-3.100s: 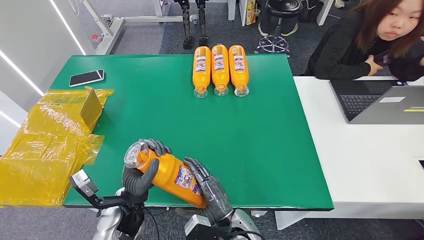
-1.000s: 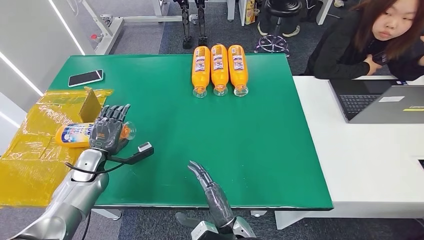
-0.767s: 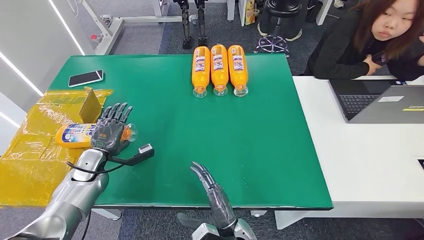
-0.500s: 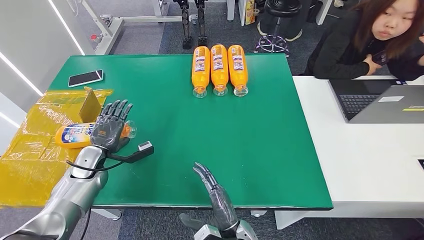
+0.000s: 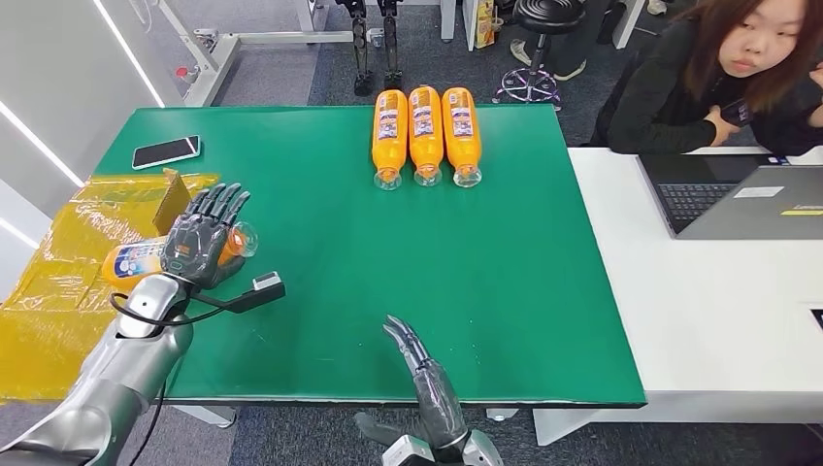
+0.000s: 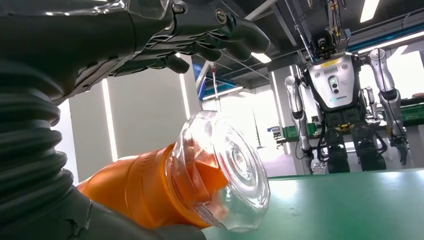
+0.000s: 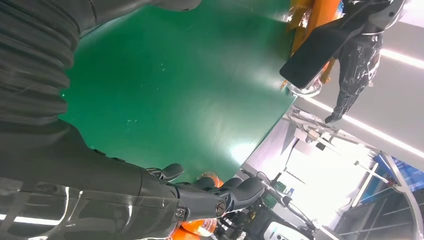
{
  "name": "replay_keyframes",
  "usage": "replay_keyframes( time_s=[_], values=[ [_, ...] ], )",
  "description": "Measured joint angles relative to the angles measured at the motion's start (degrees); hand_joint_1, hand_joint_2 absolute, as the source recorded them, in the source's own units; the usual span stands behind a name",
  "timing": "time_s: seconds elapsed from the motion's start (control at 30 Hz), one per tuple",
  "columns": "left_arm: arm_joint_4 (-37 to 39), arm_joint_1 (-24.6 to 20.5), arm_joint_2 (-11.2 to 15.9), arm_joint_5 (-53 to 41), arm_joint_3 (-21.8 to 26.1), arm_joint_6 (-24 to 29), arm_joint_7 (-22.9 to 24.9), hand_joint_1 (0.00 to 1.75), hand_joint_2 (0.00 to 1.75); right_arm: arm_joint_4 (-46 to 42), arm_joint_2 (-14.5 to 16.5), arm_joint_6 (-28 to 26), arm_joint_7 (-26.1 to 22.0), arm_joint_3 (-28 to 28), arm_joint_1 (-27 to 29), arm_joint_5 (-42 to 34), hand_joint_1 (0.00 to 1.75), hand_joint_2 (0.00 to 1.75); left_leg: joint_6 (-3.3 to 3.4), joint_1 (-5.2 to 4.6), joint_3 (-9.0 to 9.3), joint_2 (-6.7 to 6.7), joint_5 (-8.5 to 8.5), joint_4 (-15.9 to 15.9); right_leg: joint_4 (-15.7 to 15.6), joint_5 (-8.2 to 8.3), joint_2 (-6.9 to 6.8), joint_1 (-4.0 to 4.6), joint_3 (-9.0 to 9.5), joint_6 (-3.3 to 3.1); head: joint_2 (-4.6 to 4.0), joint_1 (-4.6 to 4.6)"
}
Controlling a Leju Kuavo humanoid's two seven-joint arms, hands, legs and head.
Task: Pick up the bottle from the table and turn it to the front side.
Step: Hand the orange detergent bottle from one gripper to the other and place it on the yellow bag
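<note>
On the green table point(image 5: 466, 272), near its left edge, the bottle point(image 5: 131, 260) lies under the left hand point(image 5: 199, 243), fingers spread, not gripping; the left wrist view reveals its clear cap point(image 6: 235, 170). The right hand point(image 5: 419, 361) hovers open-fingered, empty, at the near edge.

Bare green mat point(image 5: 505, 282) before three bottles point(image 5: 426, 121)

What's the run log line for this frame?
left hand: open above bottle | bottle: lying on yellow wrap | right hand: open
</note>
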Motion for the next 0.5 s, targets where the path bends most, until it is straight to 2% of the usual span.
replay_keyframes(
  time_s=[0.13, 0.2, 0.33, 0.5],
  values=[
    [-4.3, 0.4, 1.5, 10.8, 0.5, -6.0, -8.5, 0.00, 1.75, -0.5, 0.0, 0.0, 0.2, -0.8, 0.7, 1.1, 0.00, 1.75, 0.00, 0.01, -0.01, 0.02, 0.00, 0.0, 0.0, 0.00, 0.04, 0.00, -0.01, 0.00, 0.00, 0.01],
    [-8.3, 0.8, 3.1, 15.9, 0.5, -10.1, -10.8, 0.00, 1.75, -1.0, 0.0, 0.2, 0.3, -1.4, 1.1, 1.6, 0.00, 1.75, 0.00, 0.01, -0.01, 0.05, 0.00, 0.0, 0.0, 0.00, 0.08, 0.00, -0.02, -0.01, 0.00, 0.01],
    [-17.3, 2.0, 7.2, 20.5, 0.2, -17.6, -10.1, 0.00, 1.75, -2.5, -0.1, 0.8, 0.7, -2.4, 1.9, 2.3, 0.00, 1.75, -0.01, 0.03, -0.01, 0.05, 0.00, 0.0, 0.0, -0.01, 0.08, 0.03, -0.04, -0.01, 0.00, -0.01],
    [-21.4, 2.1, 10.2, 22.2, -1.2, -24.2, -8.8, 0.00, 1.75, -4.9, -0.2, 1.0, 1.9, -3.7, 3.0, 3.9, 0.00, 1.75, -0.04, 0.04, 0.00, 0.04, 0.02, 0.0, 0.0, 0.00, 0.06, 0.04, -0.03, -0.03, 0.00, 0.00]
  ],
)
